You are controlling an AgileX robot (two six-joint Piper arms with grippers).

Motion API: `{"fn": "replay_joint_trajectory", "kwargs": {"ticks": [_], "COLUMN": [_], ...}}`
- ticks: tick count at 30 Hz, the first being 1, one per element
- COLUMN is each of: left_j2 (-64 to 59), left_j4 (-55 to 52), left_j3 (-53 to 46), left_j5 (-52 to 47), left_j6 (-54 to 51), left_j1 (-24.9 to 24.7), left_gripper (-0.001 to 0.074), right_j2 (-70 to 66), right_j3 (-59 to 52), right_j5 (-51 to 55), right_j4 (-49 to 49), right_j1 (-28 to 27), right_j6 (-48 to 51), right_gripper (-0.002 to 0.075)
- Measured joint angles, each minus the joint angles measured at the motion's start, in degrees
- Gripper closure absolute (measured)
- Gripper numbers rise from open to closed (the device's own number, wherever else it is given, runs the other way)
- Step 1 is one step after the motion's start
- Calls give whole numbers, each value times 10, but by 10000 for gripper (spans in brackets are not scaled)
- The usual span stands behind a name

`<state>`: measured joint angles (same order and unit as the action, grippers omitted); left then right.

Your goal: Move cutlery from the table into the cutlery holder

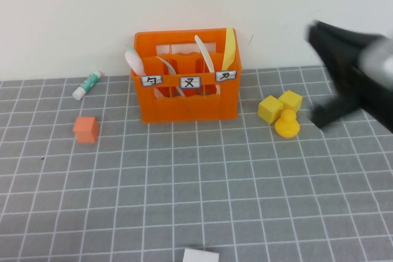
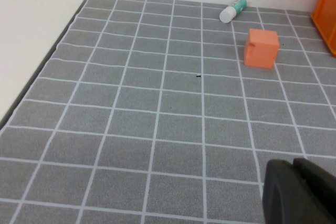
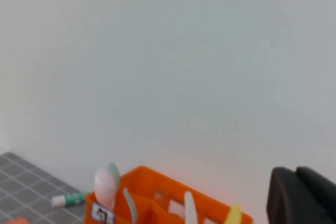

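Now we see all five pieces standing upright in the holder (image 1: 187, 99): the spoon (image 1: 134, 61) and a green piece in its left compartment, the fork (image 1: 166, 65) in the middle one, the white knife and yellow knife (image 1: 229, 47) at its right end. We judge these pieces light, stiff and rather slick, best pinched across the flat of the handle near its middle. Our right gripper (image 1: 325, 115), blurred, hangs above the table (image 1: 202, 194) to the right of the holder with its fingers closed on nothing. Our left gripper (image 2: 296, 192) sits low over bare grid, closed and empty, well apart from the cube (image 1: 86, 129) and tube (image 1: 86, 84).
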<state>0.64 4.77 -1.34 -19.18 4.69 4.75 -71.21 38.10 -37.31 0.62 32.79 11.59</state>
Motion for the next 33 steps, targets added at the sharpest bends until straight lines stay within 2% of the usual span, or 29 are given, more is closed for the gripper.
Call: {"fn": "replay_joint_trajectory", "kwargs": {"ticks": [5,10,19,29,33], "left_j2": [0,0,0,0,0], "left_j4": [0,0,0,0,0], "left_j3": [0,0,0,0,0], "left_j5": [0,0,0,0,0], "left_j6": [0,2,2,2,2], "left_j1": [0,0,0,0,0], "left_gripper": [736,736,736,736,736], "right_j2": [126,220,366,453,466], "right_j3": [-101,-186,-267,-344,-378], "right_j5": [34,35,27,20,55], "right_j4": [-6,-6,-6,-6,-52], "right_j1": [0,0,0,0,0], "right_j6": [78,101,177,176,157], "right_gripper": [727,727,727,727,728]}}
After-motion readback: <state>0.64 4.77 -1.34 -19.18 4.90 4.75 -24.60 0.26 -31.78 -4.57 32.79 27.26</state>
